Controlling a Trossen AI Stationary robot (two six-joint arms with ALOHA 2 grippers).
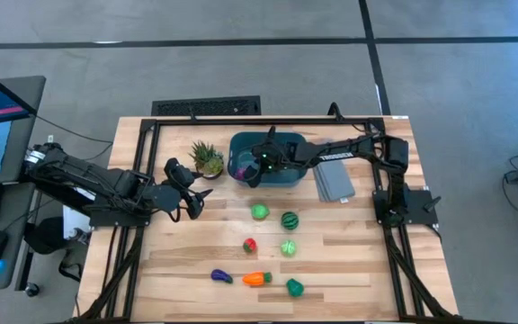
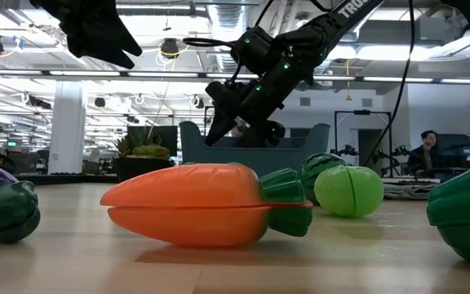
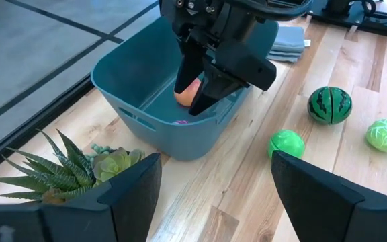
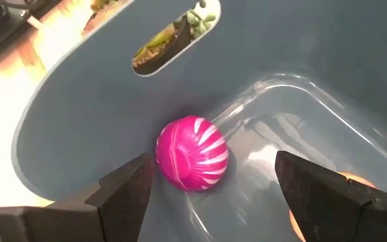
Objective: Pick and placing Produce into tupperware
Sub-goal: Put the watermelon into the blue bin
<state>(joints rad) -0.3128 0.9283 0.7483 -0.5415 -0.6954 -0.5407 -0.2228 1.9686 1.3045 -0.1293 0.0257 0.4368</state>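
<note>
Right gripper (image 3: 203, 91) reaches down into the teal-blue rectangular plastic tub (image 1: 281, 175) at the far centre of the wooden table (image 1: 358, 261), its fingers (image 4: 123, 191) spread apart and holding nothing. A magenta white-striped toy piece (image 4: 192, 153) lies loose on the tub floor between them, with a pink-orange peach (image 3: 188, 92) beside it. Left gripper (image 1: 192, 203) hovers left of the tub near the spiky green potted plant (image 1: 207, 158), fingers parted and empty. On the table nearer: green ball (image 1: 259, 212), striped watermelon (image 1: 290, 220), red strawberry (image 1: 250, 245), orange plastic carrot (image 2: 206, 204), purple eggplant (image 1: 220, 276).
</note>
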